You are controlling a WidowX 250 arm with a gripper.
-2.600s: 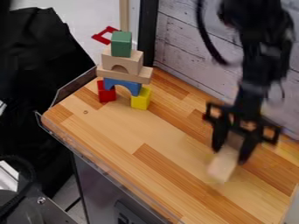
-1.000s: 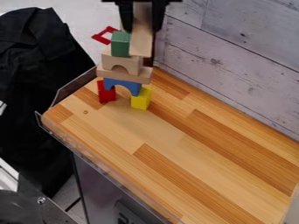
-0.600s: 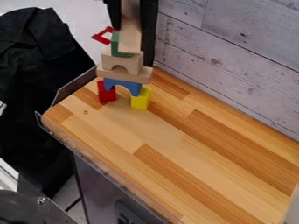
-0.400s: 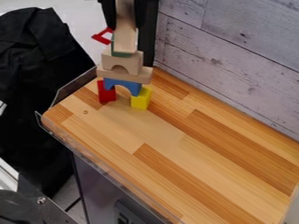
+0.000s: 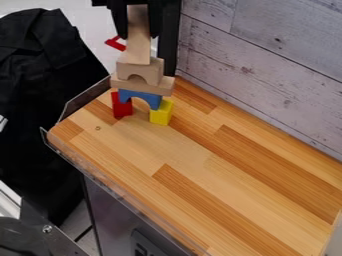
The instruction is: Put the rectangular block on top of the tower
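At the top edge left of centre, my gripper point(image 5: 137, 24) hangs down, one finger on each side of the long pale wooden rectangular block point(image 5: 138, 45), and is shut on it. The block stands nearly upright in view, its lower end in front of the tower's upper part, covering the green block's place. Below it, the tower shows a natural wooden arch point(image 5: 151, 71), a flat plank point(image 5: 142, 85), a blue arch point(image 5: 139, 98), then a red block point(image 5: 121, 106) and a yellow block point(image 5: 161, 113) as feet. Whether the held block touches the tower, I cannot tell.
The tower stands near the back left corner of the wooden table point(image 5: 200, 165). A clear guard point(image 5: 107, 182) runs along the table's left edge. Behind are a dark post point(image 5: 169, 45), a red frame-shaped thing point(image 5: 115, 44) and a whitish plank wall point(image 5: 267, 65).
From the right side of the table, my gripper has carried the rectangular block up and left to the tower. Lately it shifted further left, and the block now covers the green one.
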